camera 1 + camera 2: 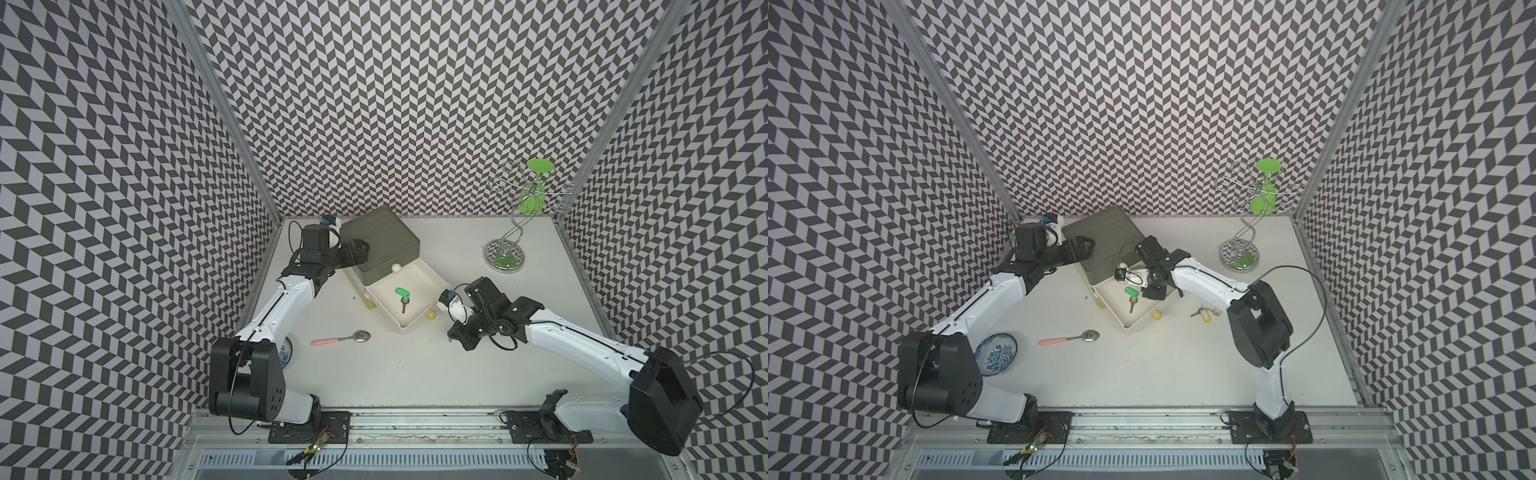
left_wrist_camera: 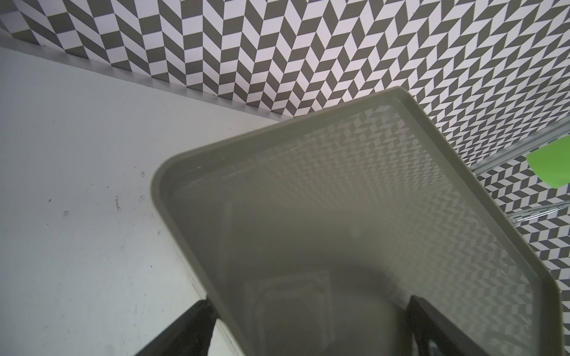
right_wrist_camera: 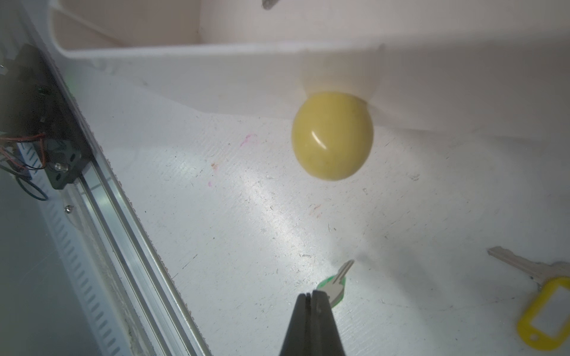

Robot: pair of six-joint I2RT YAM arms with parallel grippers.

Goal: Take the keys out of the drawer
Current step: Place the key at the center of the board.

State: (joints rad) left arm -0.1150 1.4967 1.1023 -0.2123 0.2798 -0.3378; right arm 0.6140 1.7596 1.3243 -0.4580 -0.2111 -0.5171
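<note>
A white drawer stands pulled out of a grey cabinet. In it lies a key with a green tag. Keys with a yellow tag lie on the table right of the drawer. In the right wrist view my right gripper is shut above the table near the drawer's yellow knob, and a small green-tagged key sticks out at its tip. A top view shows it beside the drawer. My left gripper is open, straddling the cabinet's top edge.
A pink-handled spoon lies in front of the drawer. A blue-and-white bowl sits by the left arm. A chrome wire stand with green parts stands at the back right. A metal rail runs along the front edge.
</note>
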